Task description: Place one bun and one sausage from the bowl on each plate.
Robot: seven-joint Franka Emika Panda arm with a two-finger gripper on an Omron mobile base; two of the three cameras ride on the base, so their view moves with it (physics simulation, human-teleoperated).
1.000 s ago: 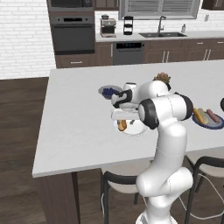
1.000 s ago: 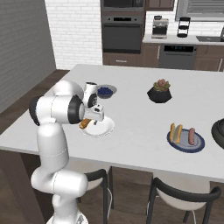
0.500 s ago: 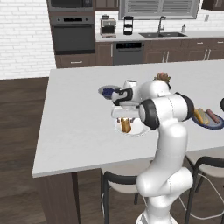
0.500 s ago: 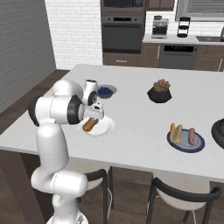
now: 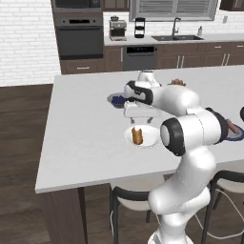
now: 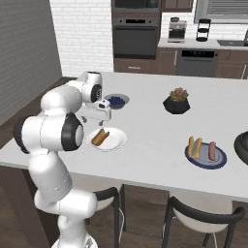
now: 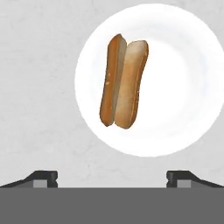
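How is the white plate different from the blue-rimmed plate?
The white plate is plain white; the blue-rimmed plate is grey with a dark blue edge. The white plate holds just a bun; the blue-rimmed plate holds a bun and a sausage. The white plate sits beside the robot; the blue-rimmed plate sits further along the counter. Both are round, flat and about the same size.

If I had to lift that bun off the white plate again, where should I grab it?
Grip the bun across its middle from straight above: it lies flat and long on the white plate, narrow enough to fit between the open gripper tips.
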